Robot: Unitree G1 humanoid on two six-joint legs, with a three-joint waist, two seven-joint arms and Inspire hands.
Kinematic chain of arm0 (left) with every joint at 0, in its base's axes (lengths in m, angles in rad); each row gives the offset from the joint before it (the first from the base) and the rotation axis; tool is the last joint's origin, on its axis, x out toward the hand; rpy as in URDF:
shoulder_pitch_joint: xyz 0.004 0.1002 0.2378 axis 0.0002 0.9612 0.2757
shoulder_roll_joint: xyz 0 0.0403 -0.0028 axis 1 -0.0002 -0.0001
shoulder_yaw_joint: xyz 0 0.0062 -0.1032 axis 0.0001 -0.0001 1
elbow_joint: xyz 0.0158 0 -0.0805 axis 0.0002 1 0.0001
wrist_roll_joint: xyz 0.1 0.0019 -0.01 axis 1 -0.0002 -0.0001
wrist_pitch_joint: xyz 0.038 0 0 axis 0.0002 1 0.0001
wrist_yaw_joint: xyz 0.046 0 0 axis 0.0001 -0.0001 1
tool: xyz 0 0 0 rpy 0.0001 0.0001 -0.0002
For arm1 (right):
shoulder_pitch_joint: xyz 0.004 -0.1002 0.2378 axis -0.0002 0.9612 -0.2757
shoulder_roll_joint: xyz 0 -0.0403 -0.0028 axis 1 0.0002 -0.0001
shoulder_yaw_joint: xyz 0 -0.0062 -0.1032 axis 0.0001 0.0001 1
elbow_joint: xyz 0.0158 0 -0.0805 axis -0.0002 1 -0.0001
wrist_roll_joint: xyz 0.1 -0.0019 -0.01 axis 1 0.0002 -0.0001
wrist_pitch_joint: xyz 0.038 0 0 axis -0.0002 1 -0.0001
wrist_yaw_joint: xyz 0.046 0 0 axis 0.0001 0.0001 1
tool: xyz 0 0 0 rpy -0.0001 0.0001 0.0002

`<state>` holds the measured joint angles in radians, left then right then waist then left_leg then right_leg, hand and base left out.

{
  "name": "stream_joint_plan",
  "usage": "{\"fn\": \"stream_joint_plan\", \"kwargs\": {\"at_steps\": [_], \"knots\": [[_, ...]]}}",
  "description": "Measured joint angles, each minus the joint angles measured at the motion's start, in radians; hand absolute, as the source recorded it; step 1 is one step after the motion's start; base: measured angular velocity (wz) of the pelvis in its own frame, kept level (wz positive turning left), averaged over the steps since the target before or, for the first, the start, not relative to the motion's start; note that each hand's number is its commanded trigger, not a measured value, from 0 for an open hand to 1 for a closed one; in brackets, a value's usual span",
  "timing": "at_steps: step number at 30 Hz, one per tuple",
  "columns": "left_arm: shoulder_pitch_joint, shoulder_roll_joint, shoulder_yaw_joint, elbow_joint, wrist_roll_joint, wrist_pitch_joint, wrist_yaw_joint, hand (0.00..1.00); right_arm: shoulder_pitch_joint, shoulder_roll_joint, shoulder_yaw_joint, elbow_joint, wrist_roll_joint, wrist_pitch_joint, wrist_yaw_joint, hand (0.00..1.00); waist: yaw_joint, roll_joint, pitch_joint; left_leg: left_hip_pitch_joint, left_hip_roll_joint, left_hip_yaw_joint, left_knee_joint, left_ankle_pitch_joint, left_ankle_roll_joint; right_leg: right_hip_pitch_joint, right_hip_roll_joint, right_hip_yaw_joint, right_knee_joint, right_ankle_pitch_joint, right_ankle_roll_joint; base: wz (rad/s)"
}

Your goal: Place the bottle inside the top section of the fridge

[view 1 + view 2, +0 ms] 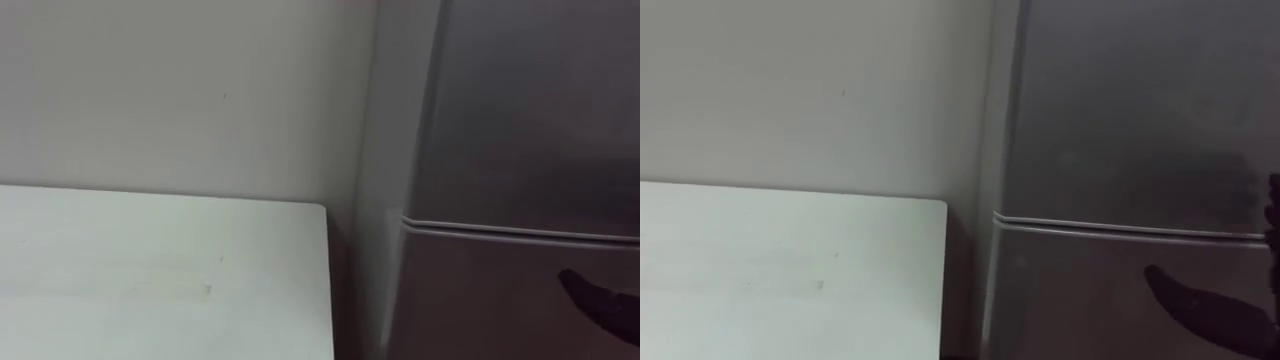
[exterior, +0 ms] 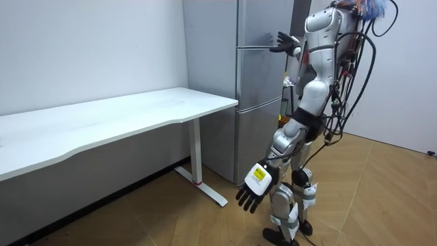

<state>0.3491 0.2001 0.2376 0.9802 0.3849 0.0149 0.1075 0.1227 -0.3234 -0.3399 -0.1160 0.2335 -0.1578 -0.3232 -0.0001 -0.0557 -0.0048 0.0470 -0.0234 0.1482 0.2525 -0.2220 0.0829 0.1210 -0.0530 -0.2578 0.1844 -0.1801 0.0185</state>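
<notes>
Right hand of the humanoid is raised to chest height in front of a tall silver fridge, its dark fingers spread and straight in the air, holding nothing. It is held short of the fridge, near the level of the horizontal seam that runs under the upper door. In the eye views the same fingers show as a dark shape at the lower right, just below that seam. The upper door sits flush and closed above it.

Left hand hangs low beside the robot's thigh, well apart from the fridge, fingers loose and pointing at the floor, with nothing in its palm. Both hands are thus slack and unloaded, and the whereabouts of the bottle cannot be told.

One fridge stands in the room, set against the pale wall, with the robot upright on two legs directly before it. One white table stands along the same wall on the robot's left; its far corner lies just beside the fridge's side panel, a narrow dark gap between the two. The tabletop is plain white. One white leg, ending in a flat foot, carries the table's end nearest the fridge. Wood flooring runs under the table, the fridge and the robot.
</notes>
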Motion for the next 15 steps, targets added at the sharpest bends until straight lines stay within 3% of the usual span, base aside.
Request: {"fn": "stream_joint_plan", "kwargs": {"at_steps": [7,11,15], "knots": [[-0.007,-0.014,0.014,-0.004,-0.022,0.0,0.036,0.0,0.018,0.0,-0.049,-0.001,0.11,0.007,-0.12,0.0,-0.037,0.003,-0.0024,-0.002,-0.001,0.004,-0.017,0.0,-0.001,-0.011,-0.002,0.005,-0.001,0.0,0.0,-0.02],[-0.009,-0.027,0.015,-0.028,-0.021,0.001,0.043,0.0,0.027,0.0,-0.106,-0.002,0.151,0.007,-0.197,0.0,-0.054,0.013,-0.009,-0.002,-0.003,0.014,-0.031,0.0,-0.001,-0.016,0.001,0.011,0.001,-0.001,0.001,-0.07],[-0.024,-0.027,-0.002,-0.031,-0.042,0.002,0.07,0.0,0.1,0.011,-0.117,-0.001,0.201,0.006,-0.271,0.0,-0.074,0.021,-0.007,-0.003,-0.002,0.012,-0.034,0.0,-0.001,-0.017,0.002,0.01,0.004,0.0,0.001,0.0]]}}
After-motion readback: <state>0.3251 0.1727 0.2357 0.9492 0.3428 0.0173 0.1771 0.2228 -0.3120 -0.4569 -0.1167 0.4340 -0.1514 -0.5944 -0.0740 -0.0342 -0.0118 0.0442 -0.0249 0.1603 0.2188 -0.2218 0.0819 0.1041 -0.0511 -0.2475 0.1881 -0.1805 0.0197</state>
